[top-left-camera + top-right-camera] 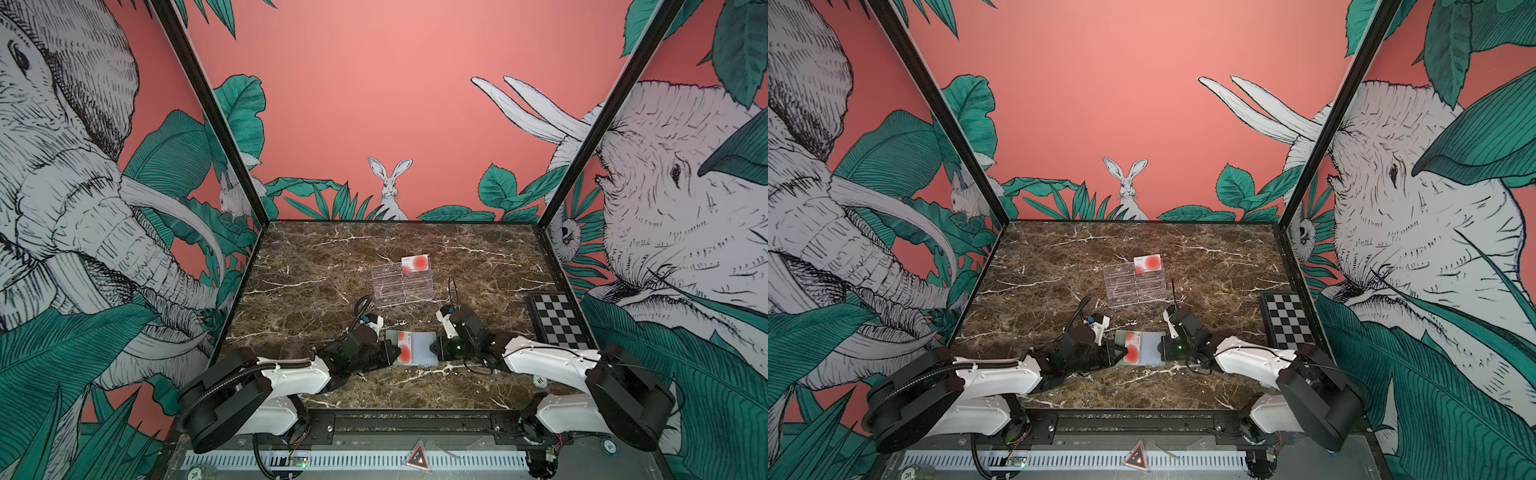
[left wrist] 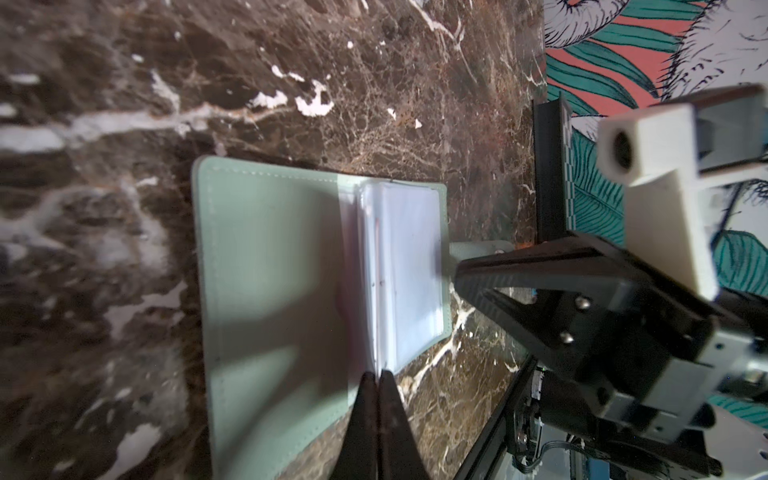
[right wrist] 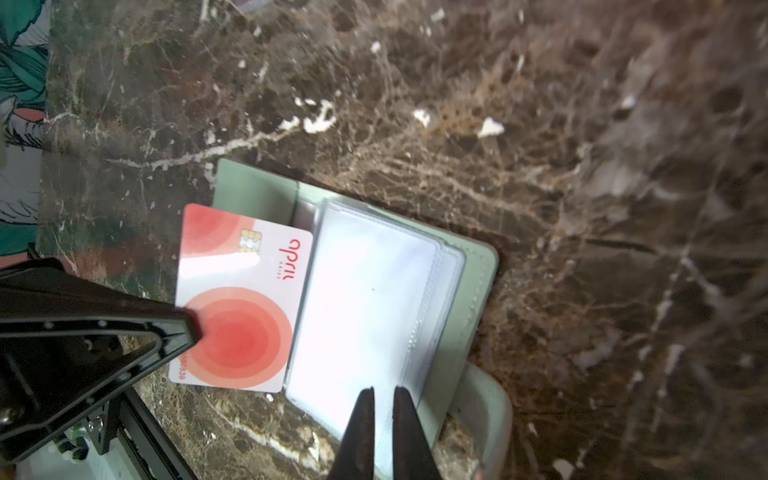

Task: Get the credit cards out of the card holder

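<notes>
The pale green card holder (image 1: pixel 422 347) (image 1: pixel 1150 349) lies open on the marble table near the front, its clear sleeves (image 3: pixel 365 299) facing up. One credit card (image 3: pixel 249 291) (image 1: pixel 404 349), white with red circles, is fully out of the sleeves, on the side toward the left arm. My left gripper (image 2: pixel 377 376) (image 3: pixel 189 328) is shut on that card's outer edge. On the opposite side, my right gripper (image 3: pixel 382 392) (image 1: pixel 434 347) rests over the sleeves' edge, its fingers a narrow gap apart. A second credit card (image 1: pixel 415 264) stands in the clear acrylic stand (image 1: pixel 401 286).
A black-and-white checkered board (image 1: pixel 559 318) lies by the right wall. The holder's snap tab (image 3: pixel 490 399) juts out beside my right fingers. Poker chips (image 1: pixel 194 472) and a red triangle (image 1: pixel 417 457) sit on the metal rail below the table's front edge.
</notes>
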`<state>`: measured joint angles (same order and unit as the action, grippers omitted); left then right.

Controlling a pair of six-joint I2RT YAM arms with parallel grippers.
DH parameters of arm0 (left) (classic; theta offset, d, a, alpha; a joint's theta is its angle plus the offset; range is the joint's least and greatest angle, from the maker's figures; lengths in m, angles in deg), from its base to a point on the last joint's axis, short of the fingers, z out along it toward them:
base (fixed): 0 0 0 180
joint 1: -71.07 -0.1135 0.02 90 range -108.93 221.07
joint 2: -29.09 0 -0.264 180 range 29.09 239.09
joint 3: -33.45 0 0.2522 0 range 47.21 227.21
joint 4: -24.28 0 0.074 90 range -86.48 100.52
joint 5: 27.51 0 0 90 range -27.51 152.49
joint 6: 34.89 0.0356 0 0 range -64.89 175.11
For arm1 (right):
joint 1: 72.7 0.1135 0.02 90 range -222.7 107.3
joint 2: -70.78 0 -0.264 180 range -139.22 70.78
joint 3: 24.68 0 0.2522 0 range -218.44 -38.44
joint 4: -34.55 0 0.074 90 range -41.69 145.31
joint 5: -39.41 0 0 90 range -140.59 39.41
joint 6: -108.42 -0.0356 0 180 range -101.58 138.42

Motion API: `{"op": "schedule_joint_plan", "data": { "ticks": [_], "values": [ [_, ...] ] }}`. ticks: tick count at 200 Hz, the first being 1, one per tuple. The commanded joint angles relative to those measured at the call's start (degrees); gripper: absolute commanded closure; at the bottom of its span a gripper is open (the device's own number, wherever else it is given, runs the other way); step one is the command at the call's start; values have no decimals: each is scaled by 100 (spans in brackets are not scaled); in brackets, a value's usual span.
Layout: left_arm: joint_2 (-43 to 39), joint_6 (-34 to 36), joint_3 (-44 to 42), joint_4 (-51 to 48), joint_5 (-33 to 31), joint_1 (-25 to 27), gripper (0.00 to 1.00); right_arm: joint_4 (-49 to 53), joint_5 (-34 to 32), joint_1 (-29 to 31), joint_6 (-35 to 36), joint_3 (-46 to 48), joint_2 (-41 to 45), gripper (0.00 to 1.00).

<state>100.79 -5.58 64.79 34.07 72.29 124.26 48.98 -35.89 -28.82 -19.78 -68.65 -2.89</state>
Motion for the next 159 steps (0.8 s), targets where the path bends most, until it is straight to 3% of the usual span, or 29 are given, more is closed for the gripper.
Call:
{"op": "schedule_joint_plan", "data": {
  "ticks": [1, 30, 66, 95, 125, 159],
  "values": [
    [-546, 297, 309, -818, -137, -28, 100, 364, -291, 29, 345, -372, 410, 69],
    [-970, 360, 362, -1005, -270, -32, 100, 637, -358, -35, 639, -555, 829, 35],
    [-934, 234, 630, -583, -49, -53, 100, 846, -496, -259, 913, -573, 1621, 13],
    [-516, 72, 1092, 72, 342, -118, 100, 1113, -266, -857, 918, -623, 2199, 9],
    [95, -237, 1668, 804, 683, -167, 100, 1013, 724, -1710, 634, -660, 2555, 9],
    [866, -899, 2208, 1979, 1060, -221, 100, 714, 1557, -2237, 453, -901, 2600, 9]
  ]
}}
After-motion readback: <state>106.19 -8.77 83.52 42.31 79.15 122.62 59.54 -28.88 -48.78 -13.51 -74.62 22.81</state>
